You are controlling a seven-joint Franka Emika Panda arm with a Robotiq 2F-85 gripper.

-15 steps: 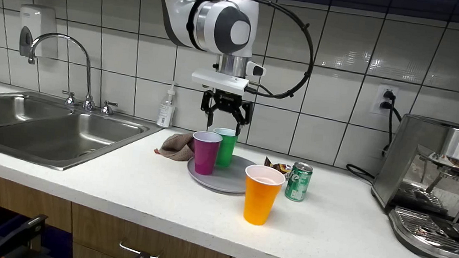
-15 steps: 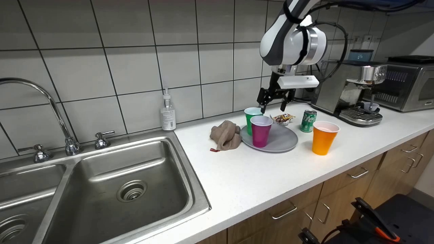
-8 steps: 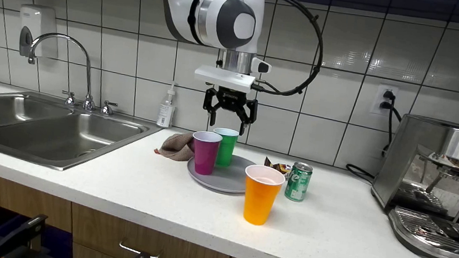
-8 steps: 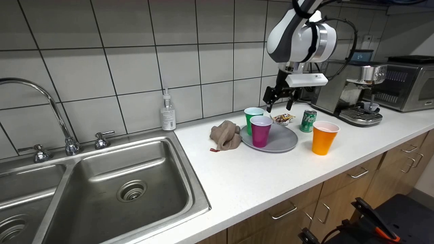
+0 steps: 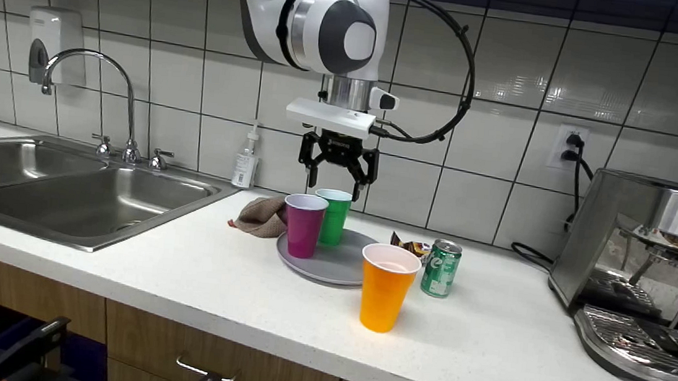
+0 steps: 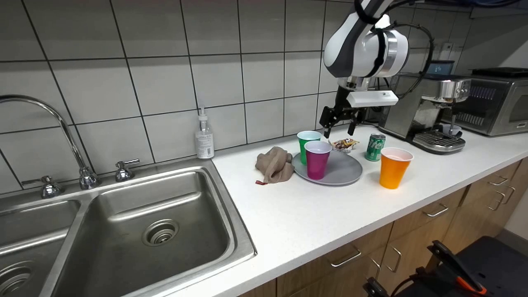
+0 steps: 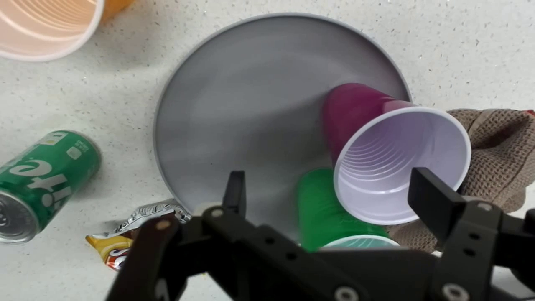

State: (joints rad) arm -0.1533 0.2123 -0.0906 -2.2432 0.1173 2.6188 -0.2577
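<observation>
Green cup (image 5: 336, 222), purple cup (image 5: 303, 230), upright on gray plate (image 6: 347, 170)

Tool (image 5: 334, 187) pts dn w/ jaws wide apart.

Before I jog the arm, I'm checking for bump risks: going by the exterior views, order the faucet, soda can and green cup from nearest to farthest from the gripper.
1. Green cup: on the plate, closest to the open gripper.
2. Soda can: right of the plate in both exterior views.
3. Faucet: farthest, at the sink on the left.
</observation>
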